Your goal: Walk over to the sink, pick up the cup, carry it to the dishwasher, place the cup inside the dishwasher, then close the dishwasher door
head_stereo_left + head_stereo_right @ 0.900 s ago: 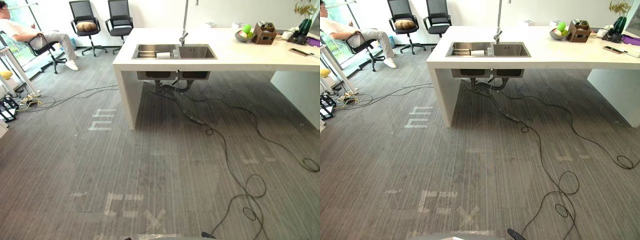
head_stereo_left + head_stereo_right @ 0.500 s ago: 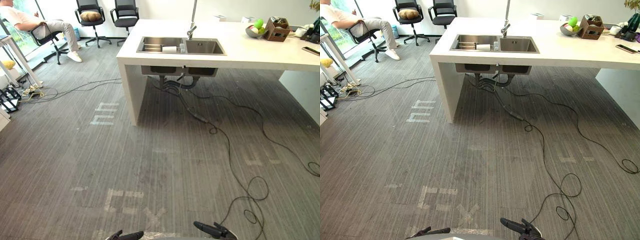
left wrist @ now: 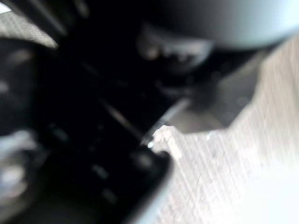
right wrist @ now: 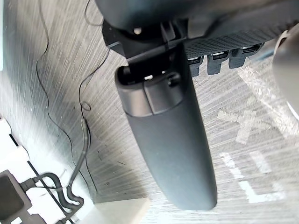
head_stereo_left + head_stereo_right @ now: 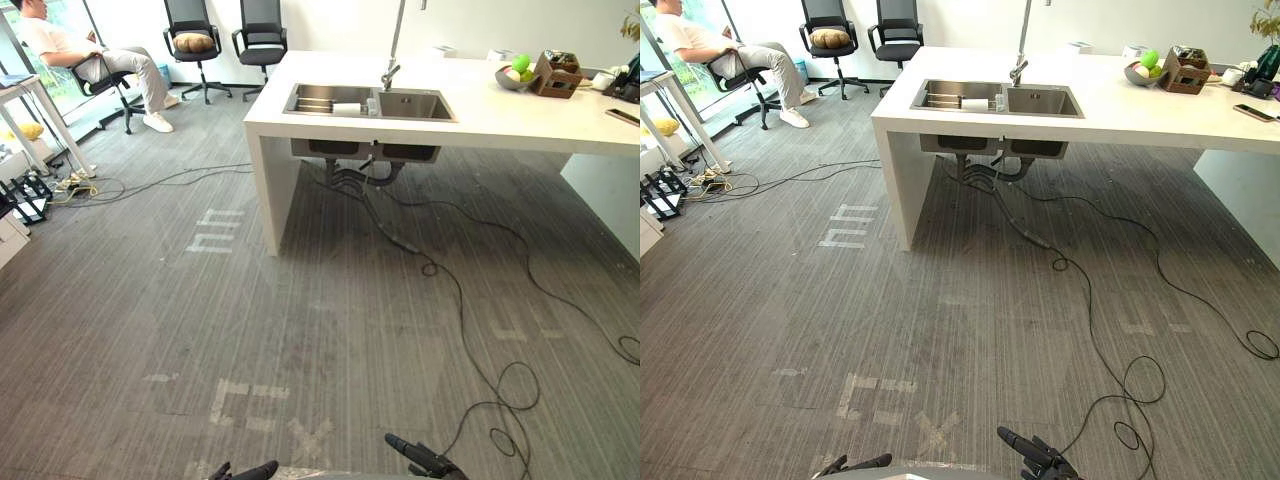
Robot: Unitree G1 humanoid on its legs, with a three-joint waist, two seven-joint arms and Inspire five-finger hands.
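Walk phase: left hand point(image 5: 250, 470) and right hand point(image 5: 418, 460) hang loose and empty, cup point(image 5: 974, 104) apparently lies in the sink's point(image 5: 1045, 100) left basin, well ahead; approach the counter point(image 5: 1140, 108) squarely and stop within reach.

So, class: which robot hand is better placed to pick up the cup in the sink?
Right, narrowly: the cup in the sink sits slightly toward the right robot hand; the left robot hand is slightly farther.
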